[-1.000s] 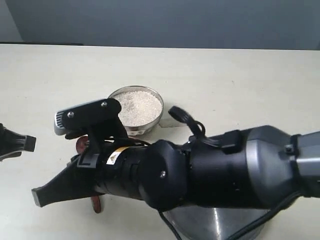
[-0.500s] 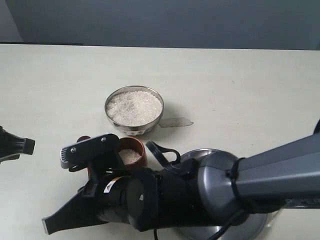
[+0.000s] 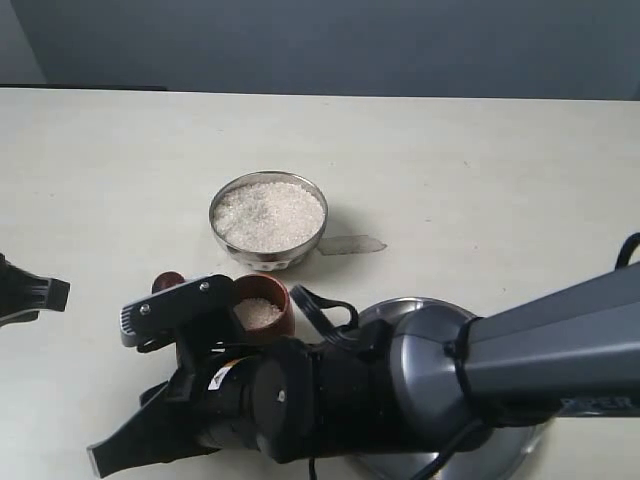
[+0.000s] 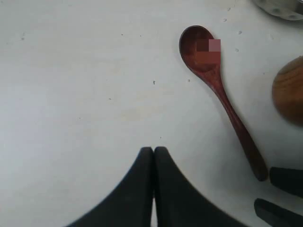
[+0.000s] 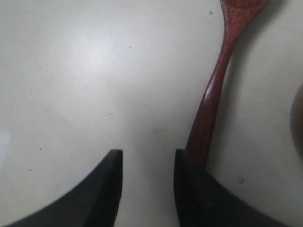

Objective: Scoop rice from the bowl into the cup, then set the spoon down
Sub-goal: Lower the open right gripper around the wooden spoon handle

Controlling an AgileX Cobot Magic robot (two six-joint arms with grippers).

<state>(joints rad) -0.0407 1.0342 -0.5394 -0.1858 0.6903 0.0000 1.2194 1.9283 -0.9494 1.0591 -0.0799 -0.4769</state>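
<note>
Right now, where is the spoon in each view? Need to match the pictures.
Exterior: only the spoon bowl shows, just left of the cup; the handle is hidden.
Left wrist: the whole spoon lies diagonally in the picture's right half, the cup at the edge beside it.
Right wrist: the spoon handle runs from the picture's top to one finger of the open right gripper.
Shared landmark: the cup, beside the spoon in the exterior and left wrist views.

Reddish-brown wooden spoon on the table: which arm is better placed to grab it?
Right. The right gripper is open at the handle end of the slender reddish-brown wooden spoon, with the handle just beside one finger. The left gripper is shut and farther off.
</note>
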